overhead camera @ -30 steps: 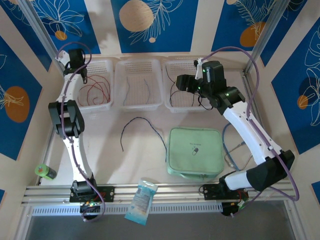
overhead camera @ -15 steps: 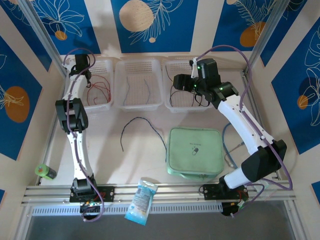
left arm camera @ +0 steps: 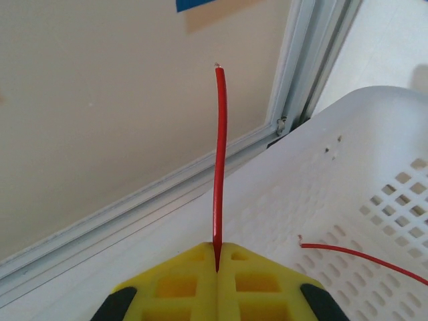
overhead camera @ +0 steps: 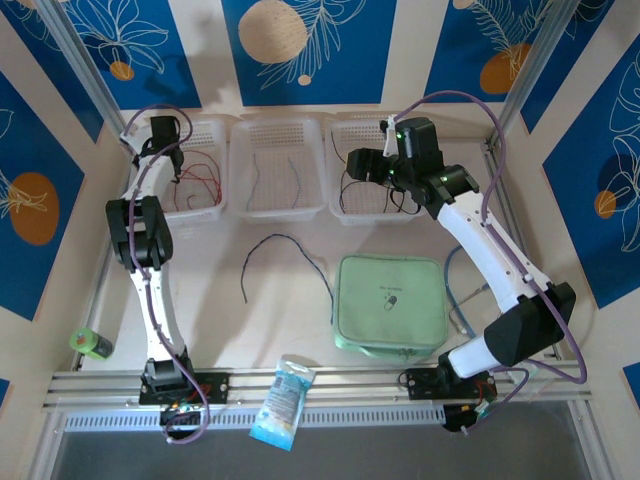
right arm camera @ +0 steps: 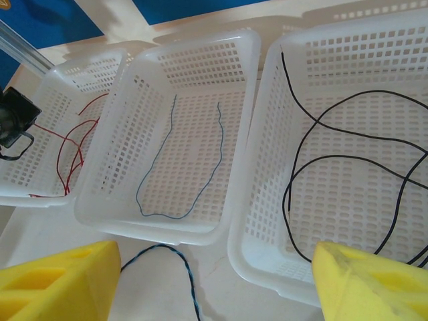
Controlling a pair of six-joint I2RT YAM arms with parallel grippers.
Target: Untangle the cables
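**Sorting nearly done, two cables left loose on the bench**
On the bench (overhead camera: 200, 300), three baskets lined the 12 o'clock side: left basket (overhead camera: 200, 125) at 11 with red cables (overhead camera: 195, 185), middle basket (overhead camera: 277, 212) with blue-grey cables (right arm camera: 157, 167), right basket (overhead camera: 345, 215) at 1 with black cables (right arm camera: 348, 140). A dark cable (overhead camera: 285, 237) lay loose near the centre, seemingly one of the last unsorted. The left arm stretched to 11, its left hand (left arm camera: 217, 257) pinching a red cable (left arm camera: 219, 167). The right hand (right arm camera: 214, 281) hovered wide and empty.

Three white baskets (overhead camera: 277, 213), two arms (overhead camera: 150, 290), one green pouch (overhead camera: 390, 305), one packet (overhead camera: 282, 400), two tabletop cables (overhead camera: 275, 237).
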